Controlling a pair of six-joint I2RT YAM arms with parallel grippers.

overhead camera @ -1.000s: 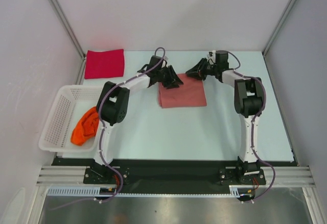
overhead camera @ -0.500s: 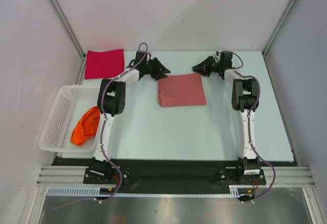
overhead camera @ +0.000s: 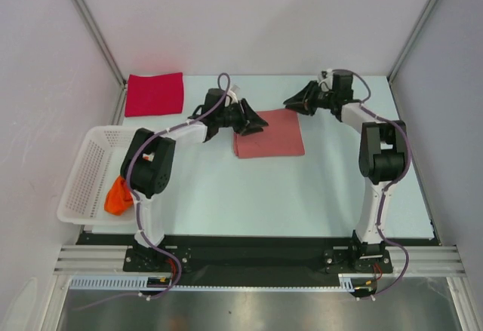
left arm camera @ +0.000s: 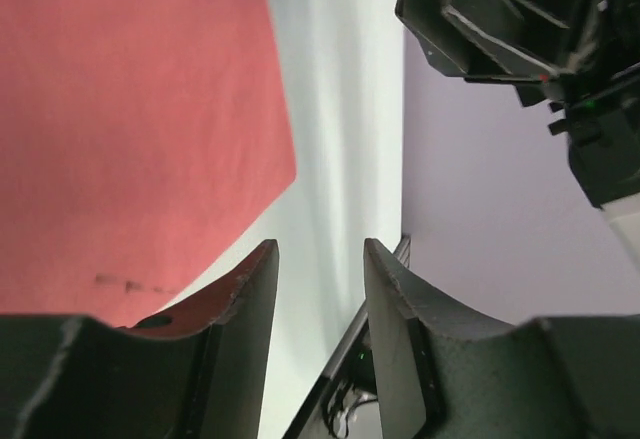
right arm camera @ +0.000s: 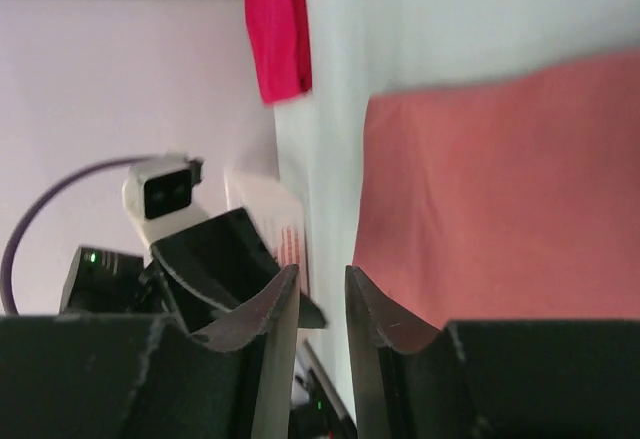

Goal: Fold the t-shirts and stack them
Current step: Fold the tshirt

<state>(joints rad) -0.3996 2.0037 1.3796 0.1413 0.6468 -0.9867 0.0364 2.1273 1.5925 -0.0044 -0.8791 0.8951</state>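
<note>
The left arm [overhead camera: 148, 170] hides part of the orange tee [overhead camera: 117, 197] in the basket [overhead camera: 84, 167]. The left wrist view cuts off the pink tee [left arm camera: 130, 109] at top and left.

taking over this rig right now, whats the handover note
Left gripper: open, empty, at the pink tee's far left corner.
Right gripper: jaws narrowly apart, empty, by the same tee's far right corner.
Pink tee: folded flat, mid-table.
Red tee: folded, far left corner of the table, apart from the pink one.
Orange tee: crumpled in the basket, partly hidden by the left arm.
Done: pink and red folded.
Left: stack pink and red, then take out, fold and add the orange.
</note>
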